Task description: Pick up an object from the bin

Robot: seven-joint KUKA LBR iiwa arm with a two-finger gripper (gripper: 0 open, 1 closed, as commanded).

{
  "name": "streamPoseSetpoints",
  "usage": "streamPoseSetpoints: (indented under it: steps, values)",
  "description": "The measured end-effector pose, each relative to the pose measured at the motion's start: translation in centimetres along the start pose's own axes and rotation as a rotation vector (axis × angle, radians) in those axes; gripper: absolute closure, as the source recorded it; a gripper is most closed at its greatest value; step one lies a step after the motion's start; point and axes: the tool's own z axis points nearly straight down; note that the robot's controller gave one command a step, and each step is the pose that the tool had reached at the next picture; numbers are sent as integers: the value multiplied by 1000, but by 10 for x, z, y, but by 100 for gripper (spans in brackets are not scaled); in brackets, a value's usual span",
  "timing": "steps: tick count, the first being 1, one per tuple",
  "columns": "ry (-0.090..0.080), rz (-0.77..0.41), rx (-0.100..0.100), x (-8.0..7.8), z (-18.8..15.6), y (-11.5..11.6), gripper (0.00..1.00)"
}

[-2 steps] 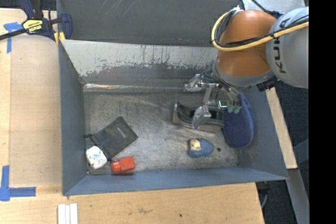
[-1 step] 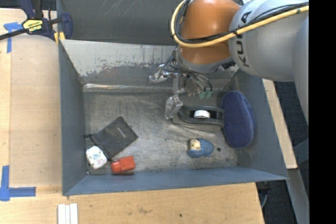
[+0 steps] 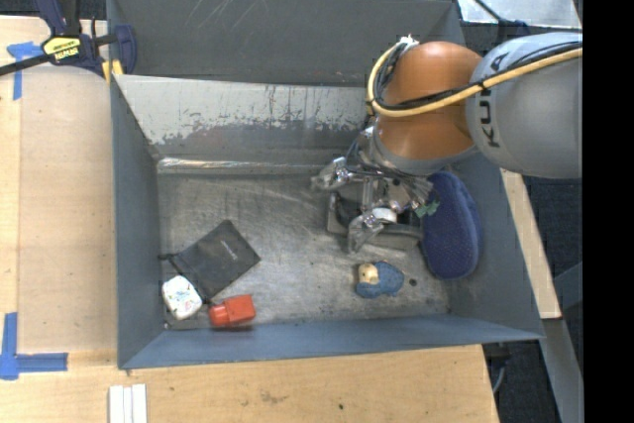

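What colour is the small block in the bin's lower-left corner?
The block is red, camera view.

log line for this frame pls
gripper: low in bin, right half | nearest: grey-and-black object between the fingers, then dark blue oval pad | lower left: black pouch, white bit, red bit

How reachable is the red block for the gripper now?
Probably yes: the red block lies uncovered, with bare floor between it and the gripper. The front wall and a white thing close by could crowd a grasp.
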Motion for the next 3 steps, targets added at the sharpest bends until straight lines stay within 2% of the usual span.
streamPoseSetpoints:
  steps: [1,2,3]
  values:
    - [-1,109,-8,7,-4,-41,0]
    - [18,523,-19,11,-2,-57,0]
    - [11,479,-11,10,-2,-54,0]
